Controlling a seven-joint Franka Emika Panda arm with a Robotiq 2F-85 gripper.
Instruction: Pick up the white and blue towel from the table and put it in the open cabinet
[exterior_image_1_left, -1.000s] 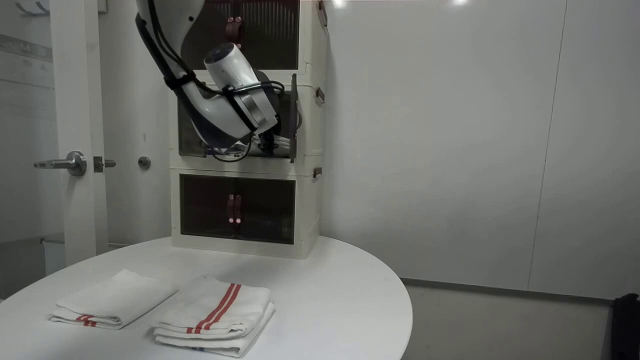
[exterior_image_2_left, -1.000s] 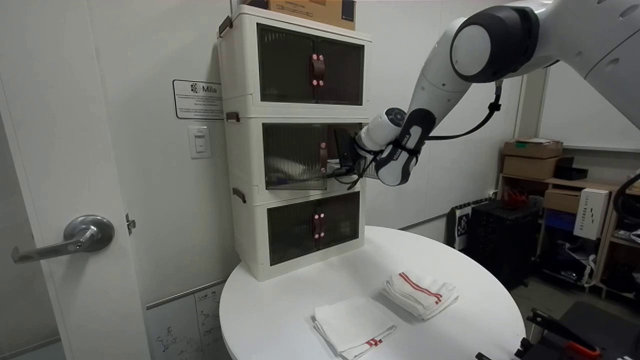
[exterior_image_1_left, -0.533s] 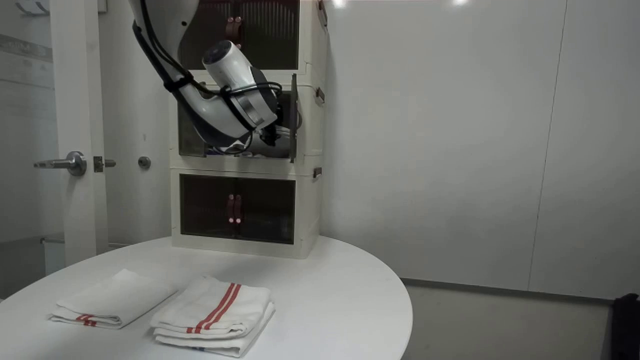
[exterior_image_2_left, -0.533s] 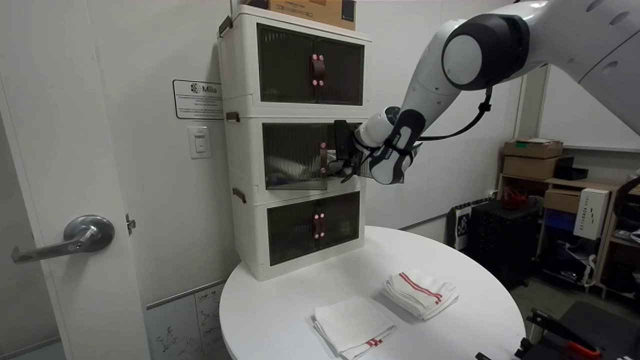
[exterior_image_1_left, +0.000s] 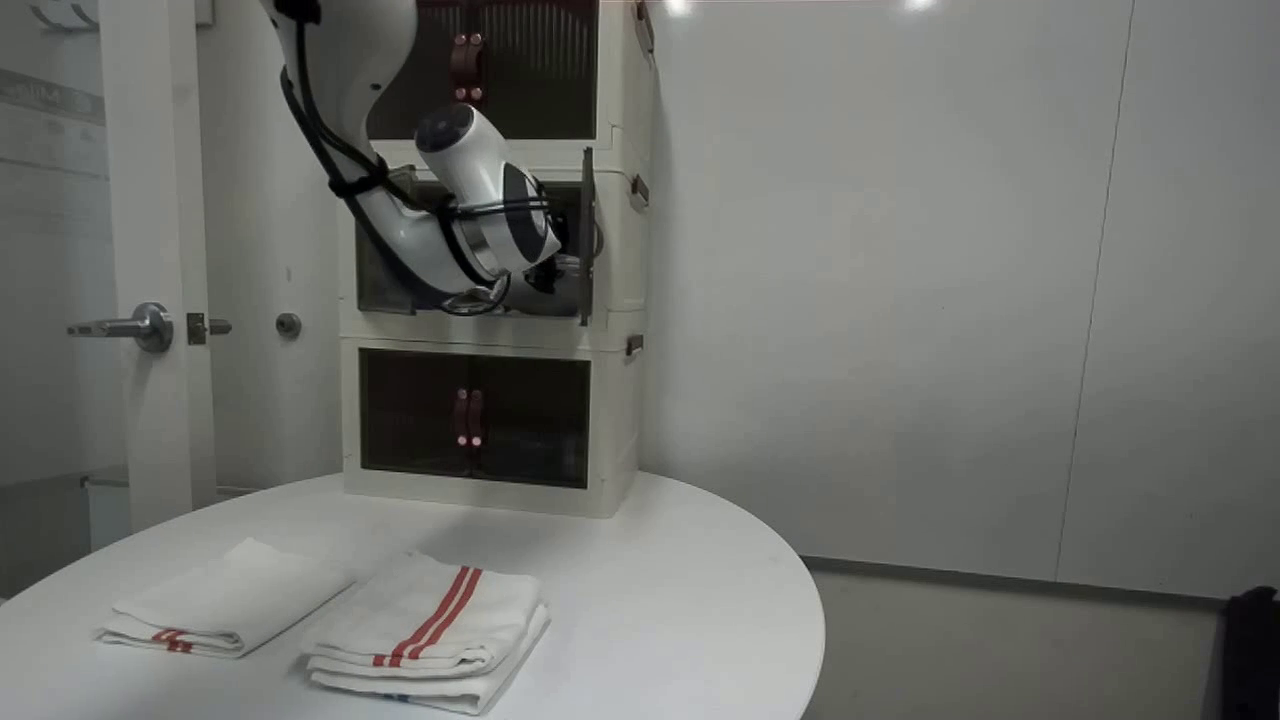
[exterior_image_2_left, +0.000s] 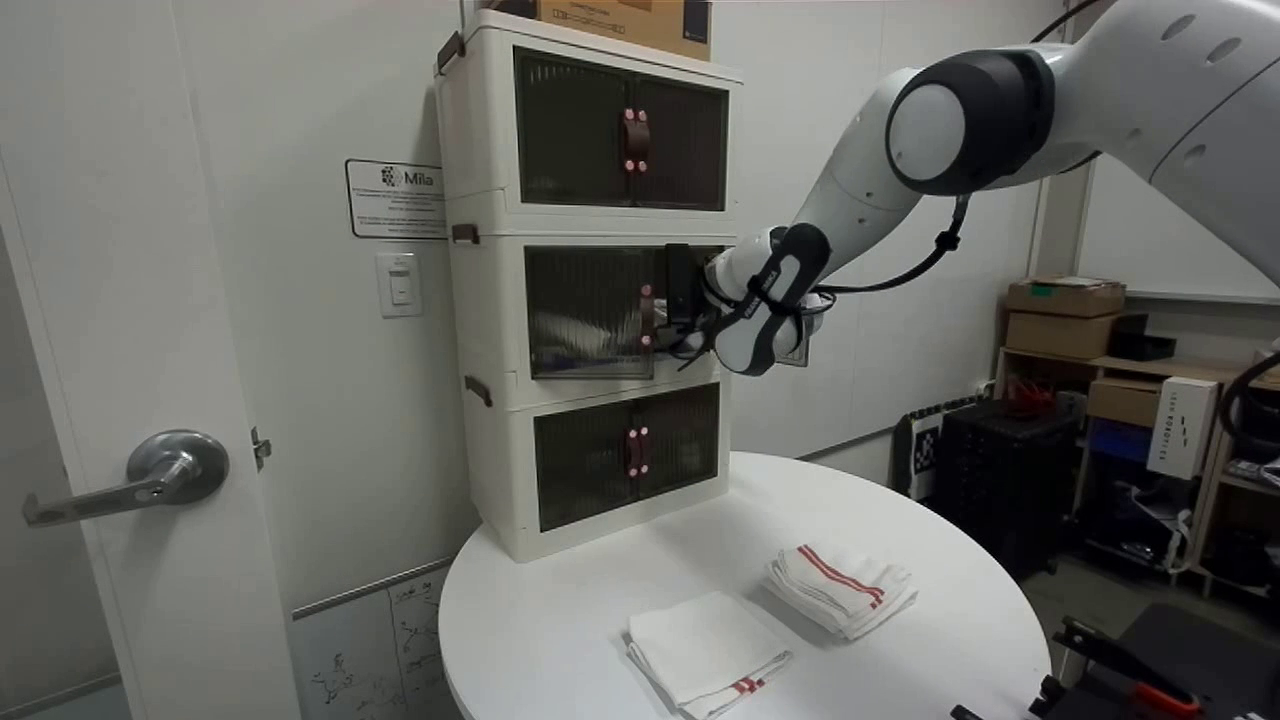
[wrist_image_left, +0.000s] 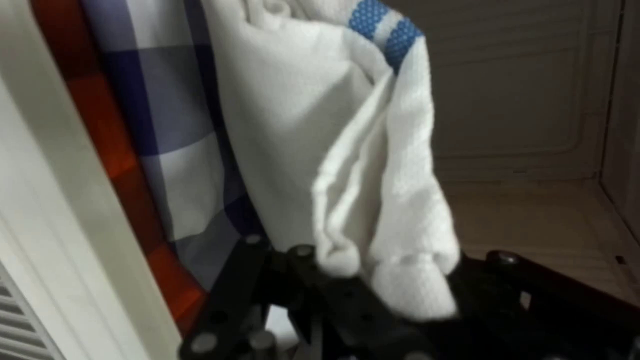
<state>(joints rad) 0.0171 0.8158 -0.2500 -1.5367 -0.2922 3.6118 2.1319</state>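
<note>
Forearm (exterior_image_2_left: 855, 195) lowered slightly since the earlier frame. Gripper (wrist_image_left: 390, 270) clamped on the near end of the white and blue towel (wrist_image_left: 320, 115), whose visible length runs forward from the grip, beside checked cloth (wrist_image_left: 172, 120), inside the cabinet (exterior_image_2_left: 488, 320); release likely follows.

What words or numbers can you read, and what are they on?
"Mila": wall sign; its smaller lines are too tiny to read.
"LEAN ROBOTICS": white box.
"FRANKA" probably, blurred: robot arm.
Unreadable: whiteboard scribbles, cardboard box print, grey strip lettering.
No readable numbers.
</note>
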